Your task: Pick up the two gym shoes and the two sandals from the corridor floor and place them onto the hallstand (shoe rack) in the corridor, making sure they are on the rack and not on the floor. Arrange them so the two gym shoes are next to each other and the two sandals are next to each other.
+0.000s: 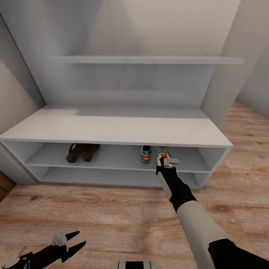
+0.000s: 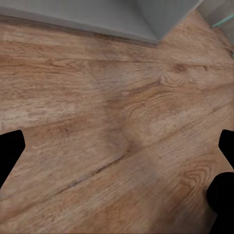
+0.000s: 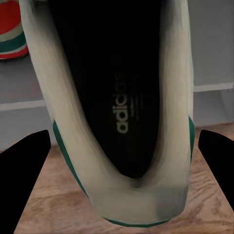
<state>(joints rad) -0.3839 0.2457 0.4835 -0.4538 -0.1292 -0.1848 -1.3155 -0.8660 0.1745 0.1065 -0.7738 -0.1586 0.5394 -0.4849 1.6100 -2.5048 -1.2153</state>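
Both brown sandals (image 1: 82, 152) lie side by side at the left of the hallstand's (image 1: 112, 127) upper low shelf. One gym shoe (image 1: 145, 153) stands on that shelf, right of centre, heel toward me. Just right of it is the second gym shoe (image 1: 163, 152), at the shelf's front edge. My right gripper (image 1: 168, 163) is shut on this shoe's heel end. In the right wrist view this shoe (image 3: 117, 122) spans the gap between the black fingers (image 3: 24, 175), with the other trainer's red heel (image 3: 9, 29) beside it. My left gripper (image 1: 80, 239) hangs open, holding nothing, low over the corridor floor (image 1: 112, 209).
A wall shelf (image 1: 145, 59) runs above the wide bench top. The lower shelf (image 1: 93, 175) holds nothing that I can see. Grey walls close in on both sides of the unit. The left wrist view looks down on bare planks (image 2: 117, 122) and the unit's base corner (image 2: 122, 19).
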